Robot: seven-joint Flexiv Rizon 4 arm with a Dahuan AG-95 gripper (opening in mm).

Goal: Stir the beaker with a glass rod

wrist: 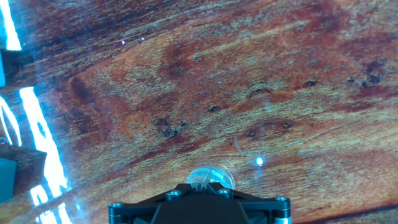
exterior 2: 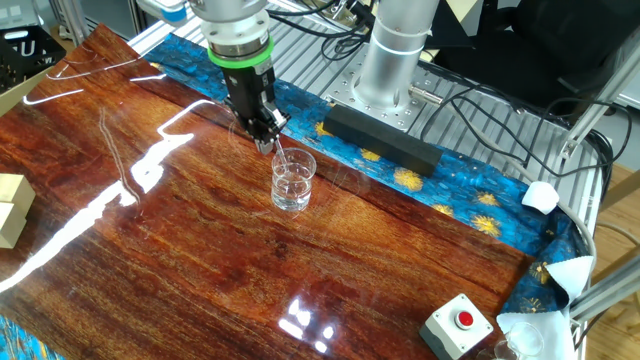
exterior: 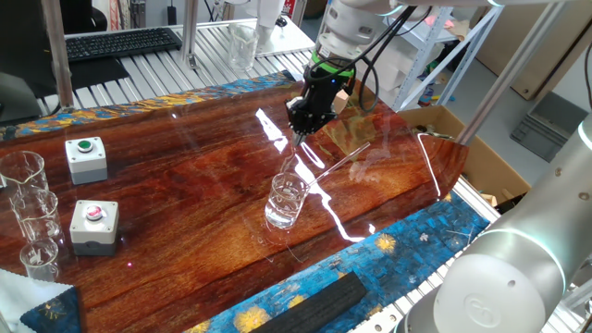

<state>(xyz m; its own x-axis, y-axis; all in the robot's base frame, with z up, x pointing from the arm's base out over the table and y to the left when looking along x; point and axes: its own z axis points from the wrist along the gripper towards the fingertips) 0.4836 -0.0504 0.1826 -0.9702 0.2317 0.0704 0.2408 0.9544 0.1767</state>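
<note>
The big brown wooden table [exterior: 185,176] is shiny, with bright streaks of light on it. A blue cloth with yellow shapes [exterior 2: 450,190] lies along its edge.

The robot arm [exterior: 347,28] reaches down over the middle of the table. It has a green ring near its black claw [exterior: 301,129]. The claw points almost straight down and is clenched on the top of the glass rod [exterior 2: 283,163]. The rod is a thin pale line that goes down from the claw into the beaker [exterior: 286,201], leaning a little.

The beaker is a small clear glass cup. It stands upright on the bare wood near the middle of the table, right under the claw. In the hand view only the round rim of the beaker [wrist: 210,177] shows, just past the claw's black body.

Two grey boxes sit well away from the beaker, one with a green button [exterior: 86,158] and one with a red button [exterior: 94,226]. Three clear cups [exterior: 32,217] stand in a row beside them.
</note>
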